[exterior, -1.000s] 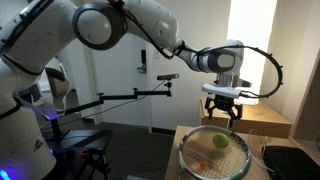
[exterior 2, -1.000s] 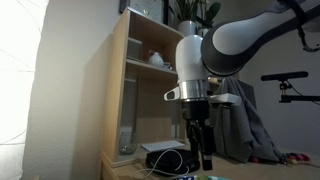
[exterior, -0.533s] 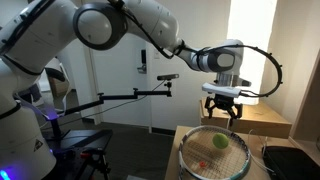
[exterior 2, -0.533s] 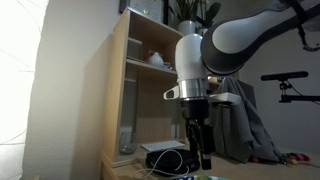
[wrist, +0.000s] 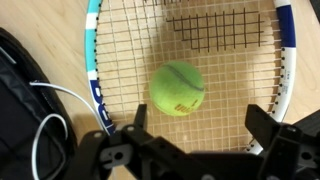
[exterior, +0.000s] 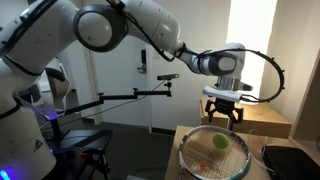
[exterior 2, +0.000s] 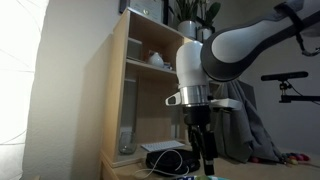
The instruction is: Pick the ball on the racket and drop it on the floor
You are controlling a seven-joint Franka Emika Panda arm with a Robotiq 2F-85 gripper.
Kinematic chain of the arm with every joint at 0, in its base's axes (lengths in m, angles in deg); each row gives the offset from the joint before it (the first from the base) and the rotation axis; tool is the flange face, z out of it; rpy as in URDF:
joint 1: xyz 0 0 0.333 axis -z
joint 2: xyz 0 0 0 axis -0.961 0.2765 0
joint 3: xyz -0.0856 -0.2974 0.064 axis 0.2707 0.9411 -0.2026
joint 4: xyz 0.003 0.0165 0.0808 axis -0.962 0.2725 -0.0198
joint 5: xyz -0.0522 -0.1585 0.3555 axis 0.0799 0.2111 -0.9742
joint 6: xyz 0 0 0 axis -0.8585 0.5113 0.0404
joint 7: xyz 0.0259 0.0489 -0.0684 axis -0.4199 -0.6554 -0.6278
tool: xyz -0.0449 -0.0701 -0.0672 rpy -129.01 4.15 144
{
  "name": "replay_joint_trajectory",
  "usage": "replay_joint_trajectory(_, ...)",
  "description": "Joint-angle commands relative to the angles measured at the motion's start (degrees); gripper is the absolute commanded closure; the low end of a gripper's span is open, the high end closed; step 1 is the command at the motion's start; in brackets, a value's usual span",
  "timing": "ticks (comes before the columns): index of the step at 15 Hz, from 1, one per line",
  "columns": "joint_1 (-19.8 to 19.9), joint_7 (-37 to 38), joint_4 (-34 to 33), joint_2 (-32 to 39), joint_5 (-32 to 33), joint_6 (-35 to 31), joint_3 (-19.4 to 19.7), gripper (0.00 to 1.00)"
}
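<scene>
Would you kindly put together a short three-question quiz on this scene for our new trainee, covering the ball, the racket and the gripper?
1. True or false: the ball rests on the strings of the racket.
2. The gripper is: A) shut on the ball; B) open, above the ball; C) open, gripping the racket's frame.
3. What does the racket lie on?
Key: 1 true. 2 B. 3 a wooden table.
</scene>
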Motion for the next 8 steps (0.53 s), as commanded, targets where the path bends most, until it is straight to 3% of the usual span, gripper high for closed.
replay_joint_trajectory(1, 0.35, 0.37, -2.75, 2.6, -1.04, 1.9, 0.75, 0.0)
replay_joint_trajectory(8, 0.84, 0.09, -4.67, 5.84, -0.77, 3.13, 1.29, 0.0)
